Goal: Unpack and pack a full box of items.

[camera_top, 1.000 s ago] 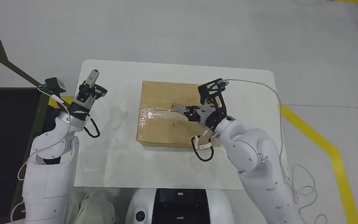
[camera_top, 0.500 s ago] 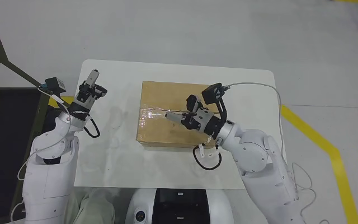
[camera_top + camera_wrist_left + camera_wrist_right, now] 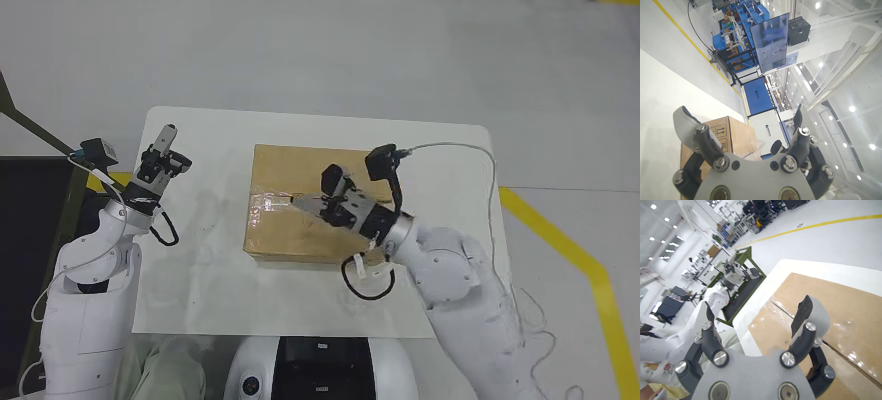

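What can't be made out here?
1. Contents of the box: hidden under its shut, taped flaps, top view.
2. Whether the right gripper touches the tape: too small in the top view.
3. Box's near lower part, left wrist view: covered by the left gripper.

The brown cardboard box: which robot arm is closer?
Right. The right gripper is over the brown cardboard box; the left gripper is apart from it, above the white table.
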`<state>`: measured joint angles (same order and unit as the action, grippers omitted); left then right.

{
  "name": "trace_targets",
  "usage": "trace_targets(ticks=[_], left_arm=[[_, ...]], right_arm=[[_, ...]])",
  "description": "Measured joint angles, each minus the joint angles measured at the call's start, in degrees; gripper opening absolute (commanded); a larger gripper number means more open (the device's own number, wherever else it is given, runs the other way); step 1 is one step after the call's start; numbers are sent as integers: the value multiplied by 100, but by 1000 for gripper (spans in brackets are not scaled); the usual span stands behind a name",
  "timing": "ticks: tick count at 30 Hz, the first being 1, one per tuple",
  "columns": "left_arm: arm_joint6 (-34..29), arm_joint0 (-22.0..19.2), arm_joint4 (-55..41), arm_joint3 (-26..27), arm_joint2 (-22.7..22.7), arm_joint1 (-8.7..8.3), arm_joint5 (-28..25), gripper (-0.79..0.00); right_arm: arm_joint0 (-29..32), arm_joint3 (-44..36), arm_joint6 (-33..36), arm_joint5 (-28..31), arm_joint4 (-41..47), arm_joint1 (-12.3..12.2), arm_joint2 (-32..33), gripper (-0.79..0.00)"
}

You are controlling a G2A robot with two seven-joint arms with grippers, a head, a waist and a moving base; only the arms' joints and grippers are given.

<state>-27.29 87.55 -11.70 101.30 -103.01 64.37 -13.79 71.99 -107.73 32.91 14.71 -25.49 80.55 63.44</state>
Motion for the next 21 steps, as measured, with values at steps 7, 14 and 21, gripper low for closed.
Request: trace_targets(ticks=[7,14,21], left_arm=[[0,0,0,0,0,0,0,0],[0,0,0,0,0,0,0,0],[0,0,0,0,0,0,0,0]], right_arm=[[-1165,1123,205,-417,890,185,-631,0],[-2025,1998,620,-895,1545,403,-1335,0],[-2220,2402,537,-878,2099,542,-1630,0]])
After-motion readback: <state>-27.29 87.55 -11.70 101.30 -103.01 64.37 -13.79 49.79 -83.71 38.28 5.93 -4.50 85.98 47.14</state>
